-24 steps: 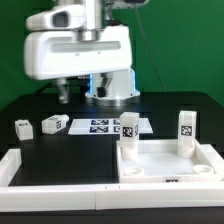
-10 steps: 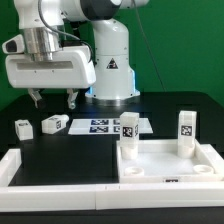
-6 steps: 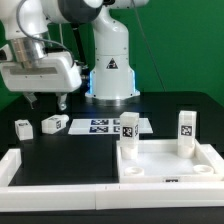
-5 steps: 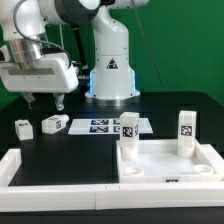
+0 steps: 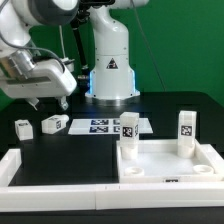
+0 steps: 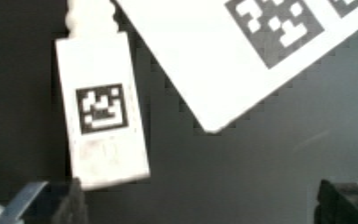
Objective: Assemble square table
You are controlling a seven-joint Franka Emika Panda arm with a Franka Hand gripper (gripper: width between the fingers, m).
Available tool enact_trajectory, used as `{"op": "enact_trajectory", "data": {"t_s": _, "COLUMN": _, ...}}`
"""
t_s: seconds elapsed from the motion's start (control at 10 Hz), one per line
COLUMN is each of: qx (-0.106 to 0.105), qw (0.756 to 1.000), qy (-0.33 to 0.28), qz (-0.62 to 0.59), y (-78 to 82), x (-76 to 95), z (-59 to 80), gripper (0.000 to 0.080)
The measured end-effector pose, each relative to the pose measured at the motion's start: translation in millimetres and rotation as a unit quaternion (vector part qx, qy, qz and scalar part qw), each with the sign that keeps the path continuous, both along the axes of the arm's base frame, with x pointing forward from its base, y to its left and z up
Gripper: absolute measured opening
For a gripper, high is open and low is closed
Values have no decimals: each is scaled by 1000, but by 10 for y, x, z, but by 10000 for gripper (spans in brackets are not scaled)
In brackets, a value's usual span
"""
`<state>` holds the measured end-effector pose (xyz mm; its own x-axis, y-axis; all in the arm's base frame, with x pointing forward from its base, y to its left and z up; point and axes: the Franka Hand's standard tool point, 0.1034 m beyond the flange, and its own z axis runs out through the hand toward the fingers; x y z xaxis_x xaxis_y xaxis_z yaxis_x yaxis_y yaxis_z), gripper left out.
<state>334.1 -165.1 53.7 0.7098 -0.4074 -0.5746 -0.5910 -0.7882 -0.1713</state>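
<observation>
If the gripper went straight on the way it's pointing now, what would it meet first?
Probably the loose leg lying beside the marker board, though depth is unclear and the open gripper might land on bare table beside it.

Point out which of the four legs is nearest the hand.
The leg lying beside the marker board, just below the open hand. The other loose leg lies farther off; two stand on the slab.
</observation>
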Motion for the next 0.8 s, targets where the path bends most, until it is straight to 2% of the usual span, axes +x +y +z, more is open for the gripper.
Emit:
{"op": "enact_trajectory", "data": {"t_s": 0.1, "qx": 30, "qw": 999, "qy": 43, "qz": 0, "y": -47, "x": -103, "z": -44, "gripper": 649}}
{"op": "enact_trajectory", "data": {"t_s": 0.2, "qx": 48, "qw": 996, "qy": 80, "qz": 14, "y": -87, "x": -163, "z": -62, "gripper": 649}}
{"op": "enact_trajectory", "data": {"t_s": 0.4, "qx": 75, "qw": 990, "qy": 119, "qz": 17, "y": -80, "x": -165, "z": -123, "gripper": 649}}
{"op": "enact_trajectory", "data": {"t_s": 0.7, "qx": 75, "qw": 989, "qy": 123, "qz": 19, "y": -76, "x": -171, "z": -160, "gripper": 649}}
{"op": "enact_trajectory", "data": {"t_s": 0.8, "qx": 77, "qw": 988, "qy": 135, "qz": 19, "y": -72, "x": -238, "z": -254, "gripper": 649}}
